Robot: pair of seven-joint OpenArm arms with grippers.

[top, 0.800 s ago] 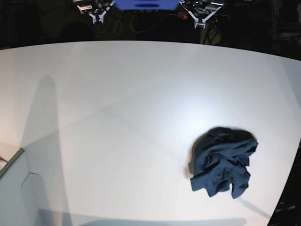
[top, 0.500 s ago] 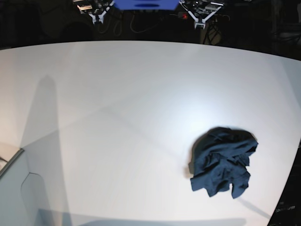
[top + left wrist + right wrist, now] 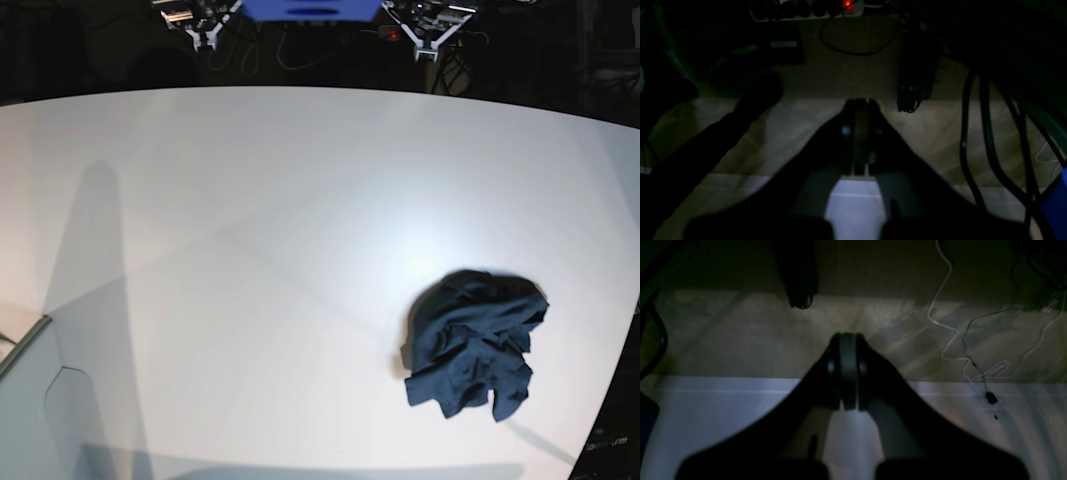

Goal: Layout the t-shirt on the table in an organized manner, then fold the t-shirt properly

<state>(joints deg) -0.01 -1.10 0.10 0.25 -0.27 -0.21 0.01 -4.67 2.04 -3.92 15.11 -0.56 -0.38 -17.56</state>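
The dark navy t-shirt [image 3: 472,343] lies crumpled in a heap on the white table [image 3: 250,200], near its right front part. Both arms are pulled back beyond the table's far edge, far from the shirt. My left gripper [image 3: 425,45] is at the top right of the base view; its wrist view shows it [image 3: 861,101] shut and empty over the floor. My right gripper [image 3: 207,38] is at the top left; its wrist view shows it [image 3: 847,336] shut and empty. The shirt is not in either wrist view.
A blue panel [image 3: 310,8] sits between the arm bases behind the table. A grey box corner [image 3: 30,400] juts in at the lower left. Cables [image 3: 983,133] and a power strip with a red light [image 3: 846,4] lie on the floor, as does a white cable [image 3: 953,326].
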